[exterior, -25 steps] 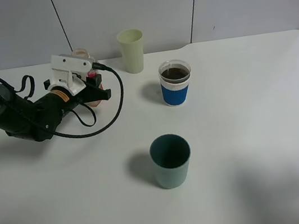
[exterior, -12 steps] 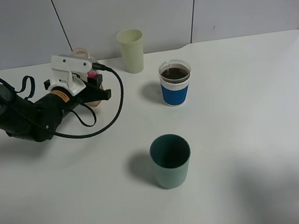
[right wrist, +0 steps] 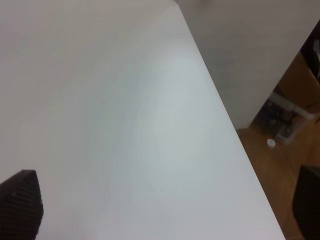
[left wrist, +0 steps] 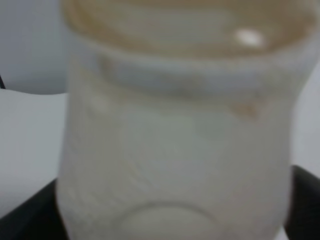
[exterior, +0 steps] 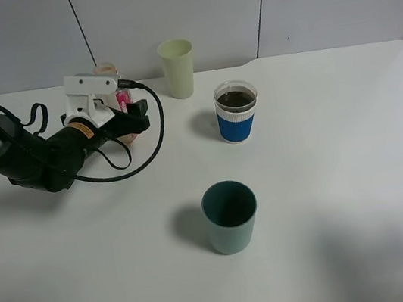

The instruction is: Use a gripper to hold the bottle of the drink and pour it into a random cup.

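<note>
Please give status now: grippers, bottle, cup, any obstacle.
Left gripper at bottle, grip unclear. Right gripper fingertips apart, nothing between. Blue cup holds dark drink. Nothing in the way.

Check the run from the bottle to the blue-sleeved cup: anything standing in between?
Nothing visible. The bottle stands at the left end effector, and bare table runs from there to the blue-sleeved cup. The pale green tumbler sits behind that line, the dark teal cup well in front.
</note>
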